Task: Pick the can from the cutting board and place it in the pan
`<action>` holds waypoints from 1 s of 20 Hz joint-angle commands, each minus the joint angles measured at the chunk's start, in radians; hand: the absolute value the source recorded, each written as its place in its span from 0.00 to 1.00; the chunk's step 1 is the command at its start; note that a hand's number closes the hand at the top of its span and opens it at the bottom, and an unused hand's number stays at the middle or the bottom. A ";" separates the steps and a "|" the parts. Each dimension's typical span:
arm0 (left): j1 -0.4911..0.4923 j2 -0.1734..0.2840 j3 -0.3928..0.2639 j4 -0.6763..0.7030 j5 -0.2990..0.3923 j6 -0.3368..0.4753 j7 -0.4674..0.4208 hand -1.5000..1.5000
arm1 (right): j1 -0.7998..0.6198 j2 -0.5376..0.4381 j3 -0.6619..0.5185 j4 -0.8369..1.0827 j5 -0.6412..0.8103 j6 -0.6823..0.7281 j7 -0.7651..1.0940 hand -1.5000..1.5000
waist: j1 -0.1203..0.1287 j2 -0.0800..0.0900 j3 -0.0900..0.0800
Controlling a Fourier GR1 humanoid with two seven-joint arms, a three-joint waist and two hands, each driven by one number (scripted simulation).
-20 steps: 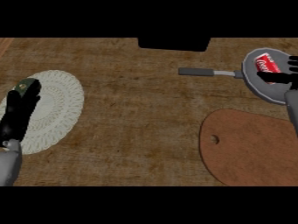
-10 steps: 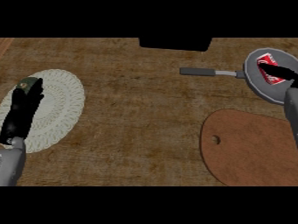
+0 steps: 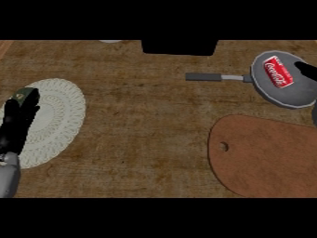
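A red can [image 3: 279, 72] lies on its side inside the grey pan [image 3: 299, 94] at the back right; the pan's handle [image 3: 215, 77] points left. My right hand [image 3: 314, 74] hovers at the pan's right edge with fingers straight, apart from the can. The brown cutting board [image 3: 270, 155] lies bare at the front right, with a small hole near its left edge. My left hand [image 3: 15, 123] rests open over a white round mat [image 3: 54, 116] at the left.
A black object [image 3: 179, 47] sits at the counter's back edge, middle. A small pale thing [image 3: 110, 41] shows at the back. The wooden counter [image 3: 140, 107] spreads between mat and board.
The right hand has let go of the can and drawn back to the right; the can now lies in the pan in plain sight. The left hand has stayed still.
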 commanded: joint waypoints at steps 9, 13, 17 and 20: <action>0.087 -0.013 0.029 -0.036 -0.001 0.022 0.021 0.50 | 0.274 0.034 0.012 -0.336 -0.161 0.176 -0.013 0.00 | -0.086 -0.039 -0.006; 0.099 0.028 0.070 -0.016 0.018 -0.002 -0.003 0.50 | 0.408 0.064 0.059 -0.523 -0.165 0.310 0.091 0.00 | -0.102 -0.043 -0.009; 0.072 0.020 0.077 0.040 0.011 0.011 -0.038 0.50 | 0.595 0.124 0.060 -0.774 -0.218 0.414 0.121 0.00 | -0.114 -0.039 -0.009; 0.077 0.038 0.080 -0.008 0.013 0.002 -0.005 0.50 | 0.753 0.181 0.053 -0.957 -0.260 0.504 0.174 0.00 | -0.107 -0.038 -0.008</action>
